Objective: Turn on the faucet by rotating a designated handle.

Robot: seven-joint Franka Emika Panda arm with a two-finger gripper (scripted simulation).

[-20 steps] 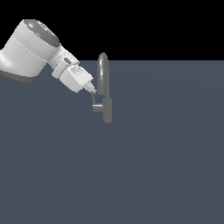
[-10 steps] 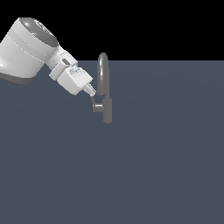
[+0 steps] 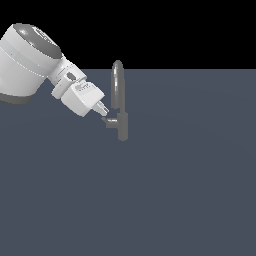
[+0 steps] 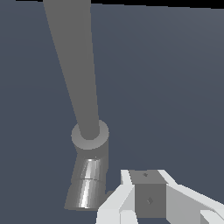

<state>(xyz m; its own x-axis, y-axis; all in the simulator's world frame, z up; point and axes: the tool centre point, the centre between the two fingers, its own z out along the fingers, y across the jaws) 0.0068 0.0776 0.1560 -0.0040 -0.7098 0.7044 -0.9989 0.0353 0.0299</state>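
The faucet [image 3: 122,126] is a grey fixture with a thick cylindrical base and a tall arched spout [image 3: 117,86]. Its handle [image 3: 109,121] is a short thin lever on a stub, on the exterior view's left side of the base. My gripper [image 3: 104,110] comes in from the exterior view's left. Its tips sit just above the handle, touching or nearly touching it. The fingers look pressed together with nothing between them. In the wrist view the spout [image 4: 73,65] and base [image 4: 89,173] take up the left-centre of the frame. The gripper [image 4: 148,186] sits beside the base and hides most of the handle.
The faucet stands on a flat dark grey-blue surface [image 3: 175,190]. My bulky white arm [image 3: 27,62] reaches in from the exterior view's upper left.
My gripper has edged slightly down toward the handle stub. The faucet body looks unchanged, but the handle lever has turned down to the left.
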